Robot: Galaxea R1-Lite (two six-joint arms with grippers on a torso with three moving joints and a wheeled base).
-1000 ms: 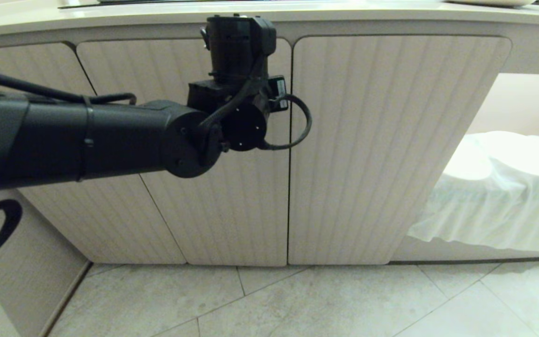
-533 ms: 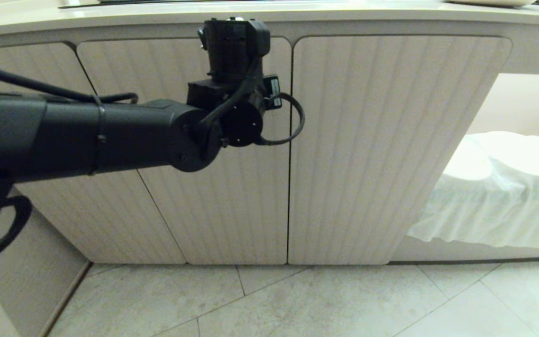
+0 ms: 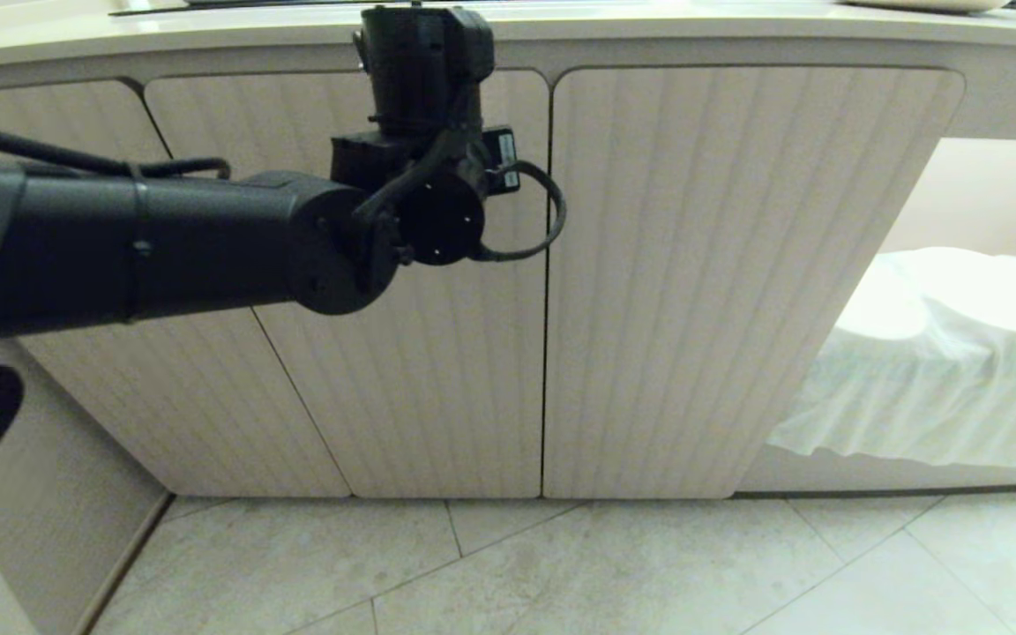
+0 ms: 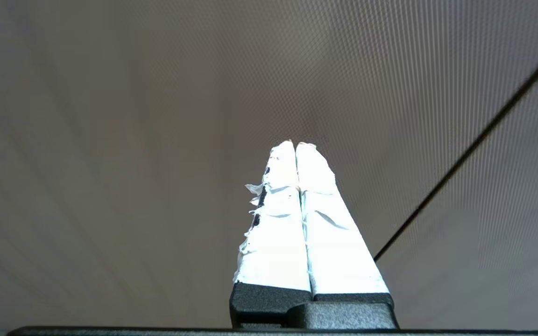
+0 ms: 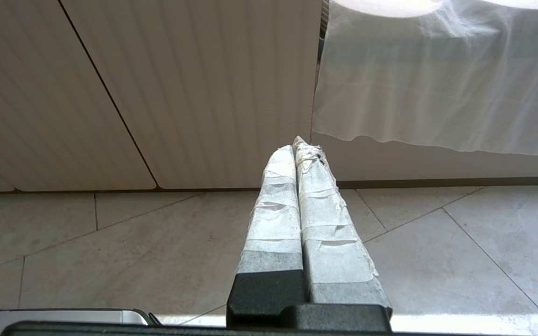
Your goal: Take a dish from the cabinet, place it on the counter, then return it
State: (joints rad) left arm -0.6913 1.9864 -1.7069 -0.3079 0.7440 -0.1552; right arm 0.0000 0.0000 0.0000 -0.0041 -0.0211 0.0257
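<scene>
Three shut cabinet doors [image 3: 720, 265], perhaps more.

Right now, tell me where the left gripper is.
In the head view the left gripper is hidden behind its wrist, up at the cabinet doors' top, just under the counter edge, fingers shut.

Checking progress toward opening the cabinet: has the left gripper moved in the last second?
Yes. The left gripper has drifted up and leftward, away from the cabinet door seam, toward the counter edge.
</scene>
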